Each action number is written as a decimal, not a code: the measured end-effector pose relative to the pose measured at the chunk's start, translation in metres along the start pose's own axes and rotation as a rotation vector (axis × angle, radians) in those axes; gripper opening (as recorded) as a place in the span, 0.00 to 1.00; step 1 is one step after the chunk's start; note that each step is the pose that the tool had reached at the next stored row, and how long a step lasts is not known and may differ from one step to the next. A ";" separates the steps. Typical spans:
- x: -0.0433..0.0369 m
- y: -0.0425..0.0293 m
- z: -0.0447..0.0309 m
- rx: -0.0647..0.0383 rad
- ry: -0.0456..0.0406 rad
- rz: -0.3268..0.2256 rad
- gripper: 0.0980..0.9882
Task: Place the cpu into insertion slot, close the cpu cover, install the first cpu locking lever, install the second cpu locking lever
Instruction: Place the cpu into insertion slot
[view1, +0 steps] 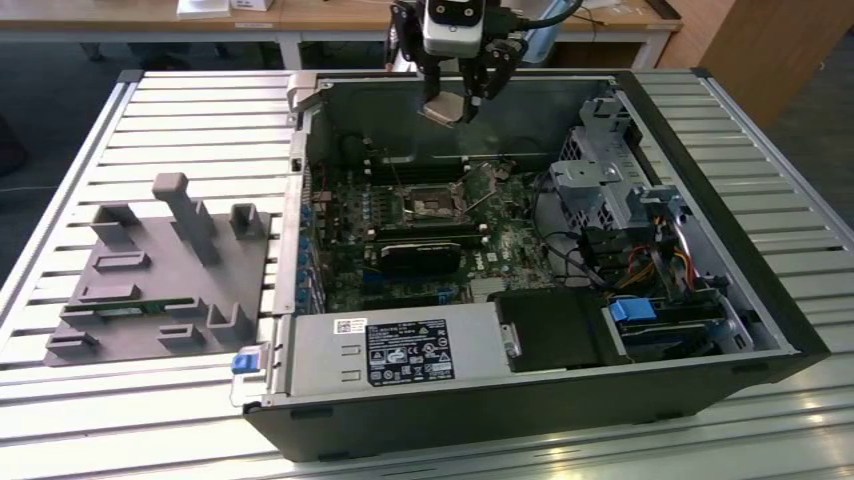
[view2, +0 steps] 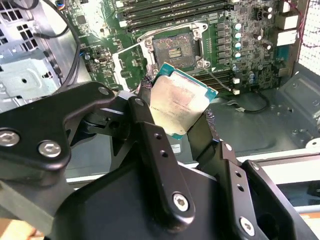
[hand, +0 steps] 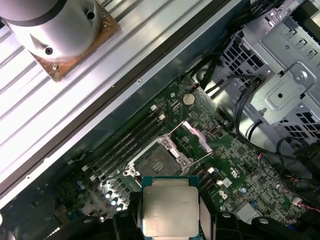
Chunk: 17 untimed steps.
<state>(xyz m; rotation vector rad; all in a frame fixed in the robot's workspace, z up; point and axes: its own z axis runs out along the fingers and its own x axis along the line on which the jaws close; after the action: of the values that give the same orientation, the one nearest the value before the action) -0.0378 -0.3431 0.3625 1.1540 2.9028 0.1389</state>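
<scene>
The cpu (view2: 184, 97) is clamped in the tool (view2: 176, 111).

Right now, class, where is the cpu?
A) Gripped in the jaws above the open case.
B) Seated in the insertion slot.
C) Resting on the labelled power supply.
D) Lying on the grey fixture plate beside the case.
A: the gripper clamps the cpu in its jaws above the green board, and the insertion slot sits empty.
</scene>
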 end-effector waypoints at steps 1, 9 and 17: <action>0.0000 0.0000 0.0001 0.000 -0.0007 0.008 0.50; 0.0000 0.0000 0.0007 -0.001 -0.0059 0.068 0.50; 0.0000 0.0000 0.0015 -0.002 -0.0109 0.124 0.50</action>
<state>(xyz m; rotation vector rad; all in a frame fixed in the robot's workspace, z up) -0.0378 -0.3430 0.3610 1.3299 2.8206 0.1370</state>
